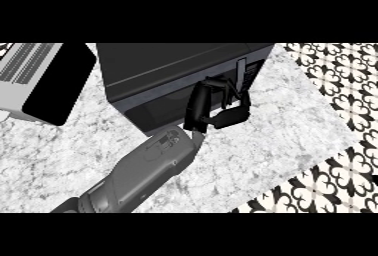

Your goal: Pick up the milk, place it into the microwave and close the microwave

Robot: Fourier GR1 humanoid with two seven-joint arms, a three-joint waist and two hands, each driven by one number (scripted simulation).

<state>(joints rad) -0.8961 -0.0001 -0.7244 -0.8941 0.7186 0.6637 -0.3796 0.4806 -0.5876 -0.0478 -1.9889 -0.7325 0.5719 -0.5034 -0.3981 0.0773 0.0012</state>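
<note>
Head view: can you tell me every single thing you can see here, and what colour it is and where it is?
Microwave: one, black, at the back of the counter in the middle; its front looks shut.
Appliance: one, grey with a black panel, at the far left, cut off by the edge; I cannot tell what it is.
Counter: one, white-and-grey marble, under everything.
Floor: black-and-white patterned tiles, on the right and lower right.
Milk: none to be seen.
Forearm: one, grey, coming in from the bottom left of the middle.
Hand: one, black, against the microwave's front; I cannot tell which hand it is.
</note>
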